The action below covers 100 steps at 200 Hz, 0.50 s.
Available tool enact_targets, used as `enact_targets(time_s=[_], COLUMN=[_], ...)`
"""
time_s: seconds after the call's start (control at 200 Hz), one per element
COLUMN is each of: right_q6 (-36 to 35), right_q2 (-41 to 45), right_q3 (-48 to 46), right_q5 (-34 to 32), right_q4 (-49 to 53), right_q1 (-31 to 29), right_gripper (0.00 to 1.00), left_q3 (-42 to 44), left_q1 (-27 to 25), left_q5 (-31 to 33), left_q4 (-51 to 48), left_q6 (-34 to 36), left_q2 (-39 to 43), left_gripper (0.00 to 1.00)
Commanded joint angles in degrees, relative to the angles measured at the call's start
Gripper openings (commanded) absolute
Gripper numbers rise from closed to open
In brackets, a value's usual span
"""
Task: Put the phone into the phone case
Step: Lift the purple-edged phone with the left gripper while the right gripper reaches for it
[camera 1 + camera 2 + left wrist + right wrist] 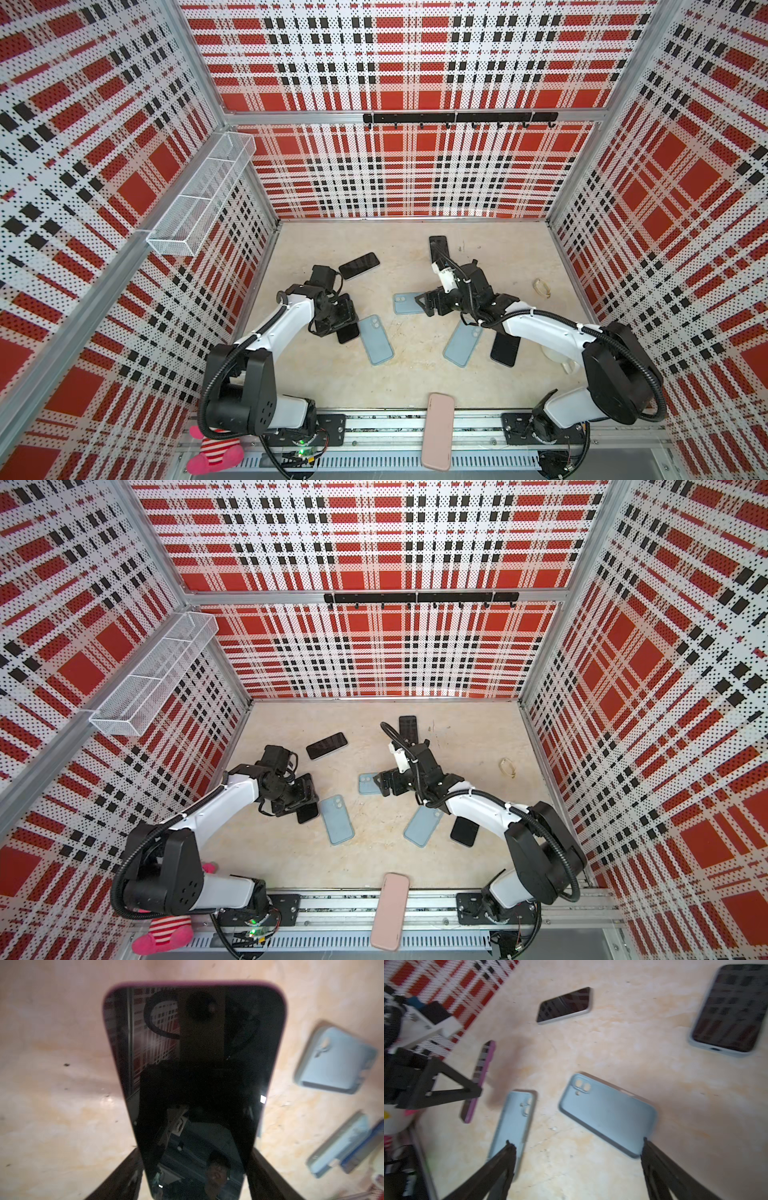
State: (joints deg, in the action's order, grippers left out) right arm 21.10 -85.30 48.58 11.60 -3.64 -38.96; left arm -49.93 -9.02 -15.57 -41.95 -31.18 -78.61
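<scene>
**Left claw** [195, 1150]: the jaws are closed on the long edges of a dark-screened phone with a purple rim [193, 1064], gripped near one short end.
- Most of its length juts past the fingertips, clear of the table [52, 1126].
- You cannot tell whether the purple is the phone's own body or a cover.
- Hold that grip as it is. The glass looks slick and the overhang is long, so a bump would likely lever it loose.

**Right claw** [576, 1141]: spread wide, with nothing between the fingers and no contact showing.
- Just below and ahead of the fingertips lies a light-blue phone case [607, 1113], opening up, with its camera cut-out at the end away from the claw.
- Judgement: taking this case is the step in hand.
- It lies opening up, so take it across its narrow width and pin it flat before the phone comes over.
- Come down square so that both fingers meet the rims together.

**Beside it, toward the left claw:** a second light-blue case [515, 1126] lies opening up too. Mind your near finger there.

**Farther out from the right claw:** a silver-rimmed phone [564, 1004] lies screen up. Farthest is a phone in a light-blue case [729, 1009], also screen up.

**Seating, when you reach it:** match the phone's camera corner to the cut-out, enter one corner first, then press the rim round.
</scene>
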Motion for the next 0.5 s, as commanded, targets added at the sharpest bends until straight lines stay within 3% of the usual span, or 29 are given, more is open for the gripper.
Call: enact_targets(time_s=[0.0,0.311,0.496], right_q6=[5.36,8.31,8.50], right_q2=[-1.02,-8.57,-15.16], right_q3=[-2.43,-3.03,-1.28], right_q5=[-1.42,-3.90,-7.20], right_q4=[-15.04,-33.67,-42.76], right_q1=[-5.27,-14.89,-16.32], right_gripper=[0.88,0.72,0.61], left_q3=[1.44,9.43,16.26], left_q1=[0.03,0.35,0.10], left_q5=[-7.70,-10.27,-9.50], left_q4=[11.81,32.32,41.60], left_q6=[-11.11,-37.89,-50.94], left_q2=[4.56,12.51,17.42], left_gripper=[0.34,0.00,0.00])
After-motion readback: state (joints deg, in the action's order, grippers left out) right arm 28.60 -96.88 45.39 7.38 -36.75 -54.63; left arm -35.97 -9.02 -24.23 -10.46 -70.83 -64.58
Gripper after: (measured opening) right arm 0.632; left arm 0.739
